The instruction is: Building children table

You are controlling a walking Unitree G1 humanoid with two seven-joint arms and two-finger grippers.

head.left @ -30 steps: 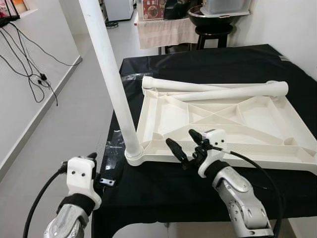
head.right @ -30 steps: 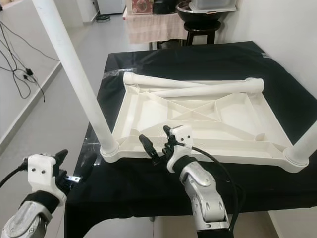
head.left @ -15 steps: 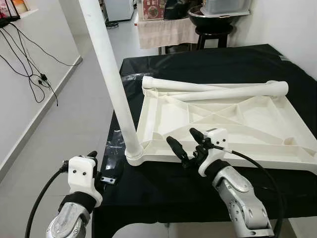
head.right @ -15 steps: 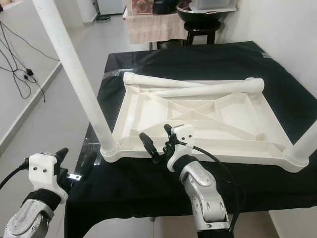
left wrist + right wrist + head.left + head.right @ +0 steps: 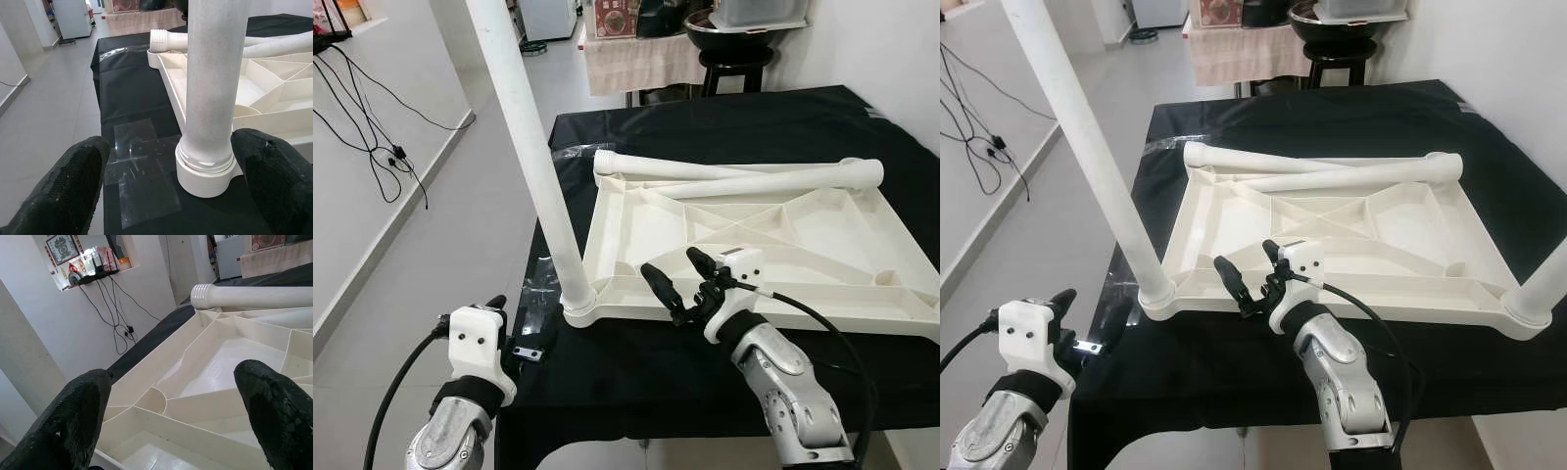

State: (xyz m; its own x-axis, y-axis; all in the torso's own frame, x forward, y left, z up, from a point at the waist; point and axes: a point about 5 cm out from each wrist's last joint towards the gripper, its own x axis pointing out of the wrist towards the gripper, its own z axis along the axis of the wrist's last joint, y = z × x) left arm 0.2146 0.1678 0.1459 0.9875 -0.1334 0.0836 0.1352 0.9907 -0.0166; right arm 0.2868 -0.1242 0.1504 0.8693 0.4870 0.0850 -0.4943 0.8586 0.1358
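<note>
Inverted tabletop [image 5: 783, 245] lies on black-clothed desk [image 5: 636, 377], one fitted leg [image 5: 533, 166] standing at near-left corner. Two loose legs [image 5: 744, 176] rest along tabletop's far rim. Right gripper [image 5: 680, 284] held agape over near rim, left gripper [image 5: 161, 181] spread, empty, facing fitted leg. Risk judged: standing leg knocked askew by a careless reach; loose legs rolled off rim

I see an off-white ribbed tabletop [image 5: 754, 235], white legs [image 5: 533, 157], a black cloth [image 5: 636, 362], and black fingers [image 5: 73, 191].
</note>
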